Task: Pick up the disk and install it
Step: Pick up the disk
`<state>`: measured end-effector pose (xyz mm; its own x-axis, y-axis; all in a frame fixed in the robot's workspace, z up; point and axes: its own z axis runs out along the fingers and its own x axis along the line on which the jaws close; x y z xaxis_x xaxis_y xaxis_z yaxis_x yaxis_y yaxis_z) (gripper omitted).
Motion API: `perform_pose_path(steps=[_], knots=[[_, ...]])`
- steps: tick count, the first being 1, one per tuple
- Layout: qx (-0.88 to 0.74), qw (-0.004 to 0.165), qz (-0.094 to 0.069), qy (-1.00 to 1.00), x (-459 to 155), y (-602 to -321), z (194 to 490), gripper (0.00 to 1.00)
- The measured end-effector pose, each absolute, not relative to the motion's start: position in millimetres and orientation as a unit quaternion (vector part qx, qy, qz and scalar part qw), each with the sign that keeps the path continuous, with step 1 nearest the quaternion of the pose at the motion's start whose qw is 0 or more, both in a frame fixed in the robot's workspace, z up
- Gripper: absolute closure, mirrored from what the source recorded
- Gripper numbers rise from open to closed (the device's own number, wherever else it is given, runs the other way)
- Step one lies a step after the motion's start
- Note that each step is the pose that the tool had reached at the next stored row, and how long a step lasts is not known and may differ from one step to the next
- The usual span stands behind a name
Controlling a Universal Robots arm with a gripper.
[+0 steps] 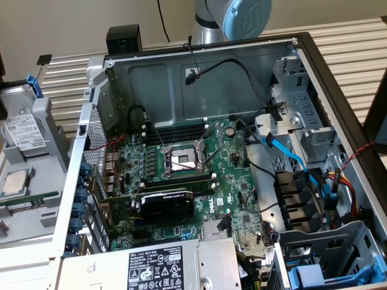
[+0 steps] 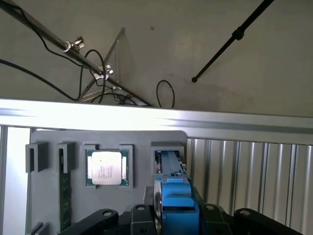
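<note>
A: Where do we see the disk?
B: Standing in the slot at the grey holder's edge, beside the CPU chip, between the gripper's black links; its grip we cannot tell

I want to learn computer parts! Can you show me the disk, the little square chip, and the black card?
disk (image 1: pixel 24 130): exterior view, on its white label.
chip (image 2: pixel 106 167): wrist view, middle of its silver top.
black card (image 1: pixel 167 203): exterior view, middle of its black cover.
</note>
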<state>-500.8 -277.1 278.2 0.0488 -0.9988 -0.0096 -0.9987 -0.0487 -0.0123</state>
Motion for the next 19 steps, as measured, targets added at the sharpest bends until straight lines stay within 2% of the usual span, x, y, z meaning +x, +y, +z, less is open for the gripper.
perform_pose_path(steps=[19], knots=[[-0.724, 0.013, 0.003, 0.69, -500.8, -281.4, 287.5, 0.63]])
